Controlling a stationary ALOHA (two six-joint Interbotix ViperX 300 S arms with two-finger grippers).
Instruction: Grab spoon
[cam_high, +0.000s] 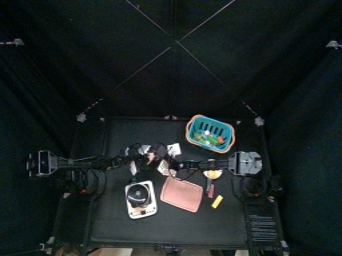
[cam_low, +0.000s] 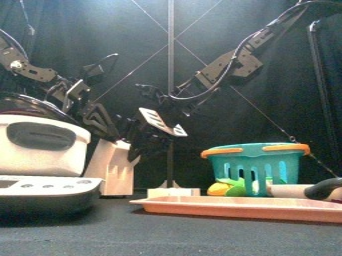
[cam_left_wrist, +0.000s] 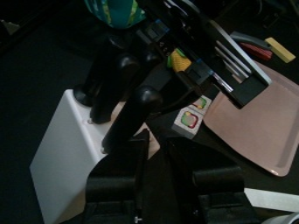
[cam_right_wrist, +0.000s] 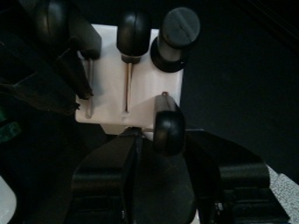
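A white utensil block (cam_right_wrist: 128, 74) holds several black-handled utensils; their heads are hidden in the slots, so I cannot tell which is the spoon. My right gripper (cam_right_wrist: 170, 162) is over the block's edge, its jaws close on either side of one black handle (cam_right_wrist: 170, 129). The block stands at the table's left middle in the top view (cam_high: 144, 156) and shows in the front view (cam_low: 118, 165). My left gripper (cam_left_wrist: 163, 179) hangs open beside the block (cam_left_wrist: 65, 149), empty, with the right arm's gripper (cam_left_wrist: 140, 96) in front of it.
A pink tray (cam_high: 187, 192) lies right of the block, with a yellow piece (cam_high: 217, 200) beside it. A teal basket (cam_high: 210, 130) of toy food stands at the back right. A white lidded pot on a white stove is at the front left.
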